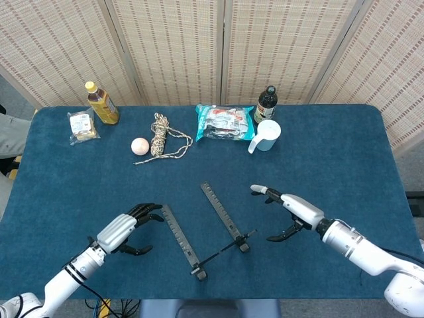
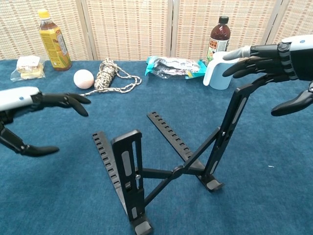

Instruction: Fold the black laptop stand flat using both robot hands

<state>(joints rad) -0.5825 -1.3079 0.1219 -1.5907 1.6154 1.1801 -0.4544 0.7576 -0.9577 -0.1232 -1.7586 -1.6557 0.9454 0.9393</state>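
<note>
The black laptop stand (image 2: 166, 166) stood unfolded on the blue table (image 1: 331, 146), near its front edge, both support arms raised and joined by a crossed brace. The left hand (image 1: 126, 228) hovered just left of the stand with fingers spread, holding nothing. The right hand (image 2: 274, 68) was likewise spread and empty, beside the taller arm's top.

head view high, looking down, chest view low, near, both share table (image 1: 331, 146)

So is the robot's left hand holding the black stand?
No, the left hand hovers open, its fingers apart from the black laptop stand.
</note>
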